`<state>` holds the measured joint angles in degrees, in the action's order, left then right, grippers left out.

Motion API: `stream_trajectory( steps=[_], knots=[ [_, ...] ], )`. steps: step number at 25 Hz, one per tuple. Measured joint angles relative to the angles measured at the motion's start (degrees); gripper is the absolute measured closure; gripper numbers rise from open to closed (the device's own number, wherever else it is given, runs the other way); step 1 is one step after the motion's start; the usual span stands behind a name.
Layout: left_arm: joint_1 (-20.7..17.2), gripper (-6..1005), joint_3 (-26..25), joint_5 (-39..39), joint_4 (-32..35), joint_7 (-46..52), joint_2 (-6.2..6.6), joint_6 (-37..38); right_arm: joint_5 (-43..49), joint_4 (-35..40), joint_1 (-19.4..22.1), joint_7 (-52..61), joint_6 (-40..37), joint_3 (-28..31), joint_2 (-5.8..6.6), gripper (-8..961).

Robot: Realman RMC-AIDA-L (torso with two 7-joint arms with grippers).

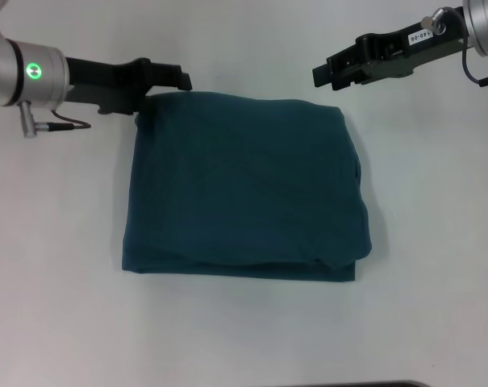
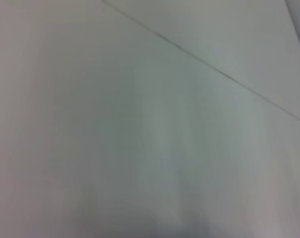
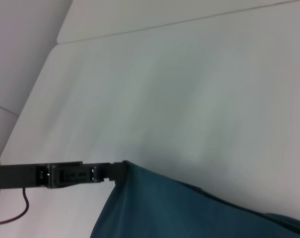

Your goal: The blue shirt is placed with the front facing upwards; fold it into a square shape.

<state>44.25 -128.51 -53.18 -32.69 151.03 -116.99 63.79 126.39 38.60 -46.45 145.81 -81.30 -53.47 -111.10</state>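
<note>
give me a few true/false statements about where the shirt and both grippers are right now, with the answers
1. The blue shirt lies folded into a rough square on the white table. True.
2. The "FREE!" lettering faces up on the folded shirt. False: only plain teal fabric shows on top.
3. The left gripper is at the shirt's far left corner. True.
4. The right gripper rests on the middle of the shirt. False: it is beyond the shirt's far right corner, off the fabric.
5. The left wrist view shows the shirt close up. False: it shows only pale surface with a thin seam line.
</note>
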Motion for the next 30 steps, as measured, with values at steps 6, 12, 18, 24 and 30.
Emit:
stream_trajectory(
  steps=[6,12,18,24,30],
  knots=[
    [-2.00,206,-0.31,0.00,-3.64,0.35,0.21,2.02,0.00,-0.02,-0.31,-0.01,0.23,0.05,0.01,523],
    [-5.62,206,-0.78,-0.42,-8.59,0.62,-0.11,6.79,-0.04,-0.02,-0.70,0.01,0.34,0.13,0.02,520],
    [-5.75,205,-0.16,-0.03,-8.80,0.40,-1.33,9.48,-0.02,-0.02,-0.85,0.65,0.26,0.13,0.01,519],
    [-5.78,205,0.16,0.57,-9.27,-0.18,-2.40,6.50,0.00,-0.02,-0.75,0.67,0.12,0.12,0.10,518],
    [-5.68,205,1.41,1.43,-8.53,-0.36,-2.57,2.17,0.00,-0.02,-0.34,0.70,0.09,0.12,0.21,517]
  ],
)
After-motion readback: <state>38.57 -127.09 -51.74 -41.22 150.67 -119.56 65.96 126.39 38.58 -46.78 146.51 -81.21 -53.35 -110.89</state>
